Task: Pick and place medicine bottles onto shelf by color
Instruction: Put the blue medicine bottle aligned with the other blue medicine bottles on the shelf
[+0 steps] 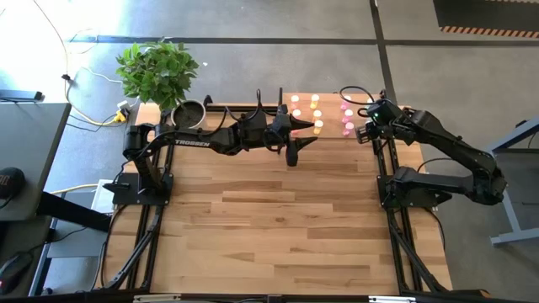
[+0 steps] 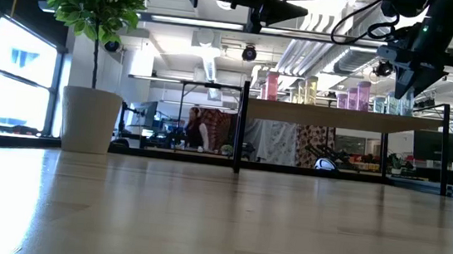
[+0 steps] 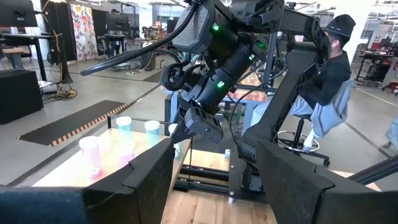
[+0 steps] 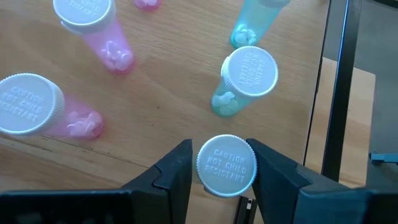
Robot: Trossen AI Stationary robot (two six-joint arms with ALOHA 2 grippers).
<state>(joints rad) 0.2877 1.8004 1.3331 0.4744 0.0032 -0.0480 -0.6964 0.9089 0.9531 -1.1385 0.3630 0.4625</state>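
Observation:
The light-wood shelf stands at the table's far edge and also shows in the low view. Yellow and orange bottles and pink bottles stand on it. In the right wrist view, pink bottles and pale green bottles stand on their bases. My right gripper is over the shelf's right end, shut on a white-capped bottle. My left gripper is open and empty, level, above the shelf's near edge. My right gripper has the white cap of a bottle between its two fingers, one on each side. The fingers come from above, pointing down. The cap hides the bottle's body and colour. I cannot tell whether the bottle stands on the shelf or is lifted.
A potted plant stands at the table's far left. Black frame rails run along both sides. The striped tabletop lies in front of the shelf. A seated person is beyond the table.

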